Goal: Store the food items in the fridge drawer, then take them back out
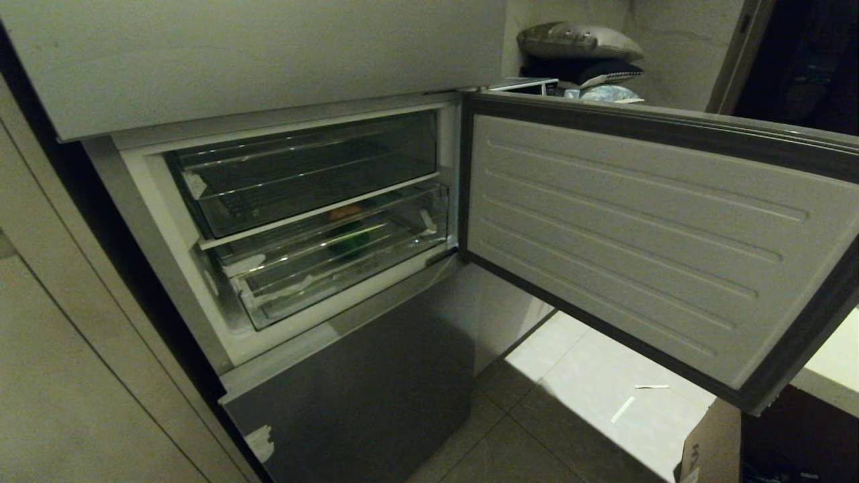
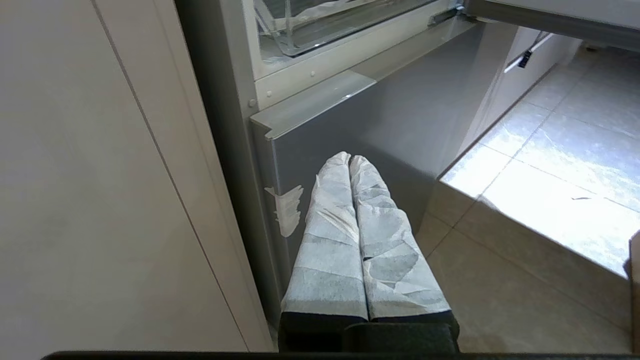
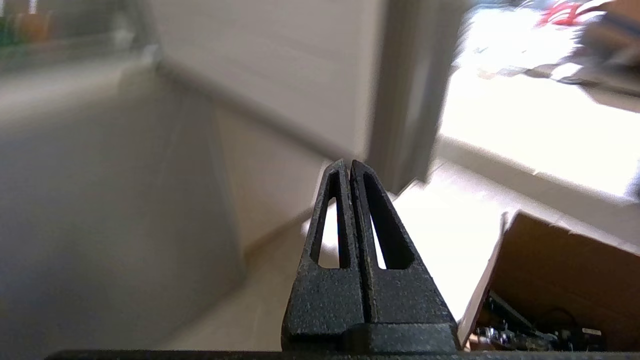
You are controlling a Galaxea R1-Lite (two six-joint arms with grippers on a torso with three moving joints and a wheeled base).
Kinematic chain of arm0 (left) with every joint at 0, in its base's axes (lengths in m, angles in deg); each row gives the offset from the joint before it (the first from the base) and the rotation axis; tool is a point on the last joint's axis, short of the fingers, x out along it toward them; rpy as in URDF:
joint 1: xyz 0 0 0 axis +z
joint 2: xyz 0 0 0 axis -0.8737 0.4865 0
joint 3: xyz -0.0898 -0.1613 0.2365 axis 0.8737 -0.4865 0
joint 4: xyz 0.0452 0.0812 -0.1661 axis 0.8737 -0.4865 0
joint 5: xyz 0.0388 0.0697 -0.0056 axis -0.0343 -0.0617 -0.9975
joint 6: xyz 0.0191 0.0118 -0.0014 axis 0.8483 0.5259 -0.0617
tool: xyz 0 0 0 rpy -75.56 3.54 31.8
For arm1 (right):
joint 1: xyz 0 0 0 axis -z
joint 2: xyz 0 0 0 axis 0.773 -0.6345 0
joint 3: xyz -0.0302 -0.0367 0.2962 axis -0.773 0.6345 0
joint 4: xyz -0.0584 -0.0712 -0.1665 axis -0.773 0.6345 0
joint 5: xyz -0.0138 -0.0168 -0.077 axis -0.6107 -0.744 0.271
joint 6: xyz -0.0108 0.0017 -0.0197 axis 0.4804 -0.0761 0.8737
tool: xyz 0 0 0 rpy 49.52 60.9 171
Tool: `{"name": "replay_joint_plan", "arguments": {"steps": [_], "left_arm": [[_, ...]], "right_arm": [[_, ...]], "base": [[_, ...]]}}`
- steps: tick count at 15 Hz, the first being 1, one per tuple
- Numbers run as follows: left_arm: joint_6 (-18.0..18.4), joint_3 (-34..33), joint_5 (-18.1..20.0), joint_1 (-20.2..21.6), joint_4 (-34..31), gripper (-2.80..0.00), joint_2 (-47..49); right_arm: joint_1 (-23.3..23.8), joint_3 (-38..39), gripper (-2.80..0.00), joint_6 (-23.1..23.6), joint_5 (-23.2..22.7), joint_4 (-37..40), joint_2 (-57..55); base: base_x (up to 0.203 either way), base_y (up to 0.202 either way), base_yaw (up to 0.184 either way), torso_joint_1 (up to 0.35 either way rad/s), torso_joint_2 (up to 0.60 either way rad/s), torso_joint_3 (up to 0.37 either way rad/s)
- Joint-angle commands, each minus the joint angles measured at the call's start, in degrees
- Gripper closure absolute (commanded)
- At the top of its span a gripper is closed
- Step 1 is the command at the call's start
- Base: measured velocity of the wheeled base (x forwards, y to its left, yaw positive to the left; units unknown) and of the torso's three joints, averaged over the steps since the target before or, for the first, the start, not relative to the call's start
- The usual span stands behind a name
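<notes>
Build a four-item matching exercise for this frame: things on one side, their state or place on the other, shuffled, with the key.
Things:
1. fridge door
2. lower drawer
3. left gripper
4. cardboard box

States or places:
A. wrapped in white, fingers shut
B. swung wide open
C. on the floor near the right gripper
D. clear plastic, orange and green items inside

Pairs: 1-B, 2-D, 3-A, 4-C

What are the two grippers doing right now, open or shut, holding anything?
Left gripper: shut, holding nothing, low in front of the grey fridge front.
Right gripper: shut, holding nothing, near a cardboard box.
</notes>
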Motion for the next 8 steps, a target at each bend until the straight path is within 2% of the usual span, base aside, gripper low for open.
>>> {"name": "replay_joint_plan", "arguments": {"steps": [1,3,5,6,8], "left_arm": [[0.0,0.1,0.0,0.0,0.0,0.0,0.0],[0.0,0.0,0.0,0.0,0.0,0.0,0.0],[0.0,0.0,0.0,0.0,0.0,0.0,0.0],[0.0,0.0,0.0,0.0,0.0,0.0,0.0],[0.0,0.0,0.0,0.0,0.0,0.0,0.0]], "right_arm": [[0.6,-7.9,0.0,-3.6,4.0,-1.5,-7.7],[5.6,-13.7,0.0,-8.4,5.7,-2.0,-15.8],[18.0,-17.9,0.0,-13.8,4.3,-2.5,-23.1],[24.2,-19.2,0.0,-15.4,2.1,-3.1,-26.1],[39.6,-20.7,0.0,-17.3,-5.6,-6.9,-31.6]], "base": [[0.0,0.0,0.0,0.0,0.0,0.0],[0.0,0.0,0.0,0.0,0.0,0.0],[0.0,0.0,0.0,0.0,0.0,0.0],[0.0,0.0,0.0,0.0,0.0,0.0],[0.0,0.0,0.0,0.0,0.0,0.0]]}}
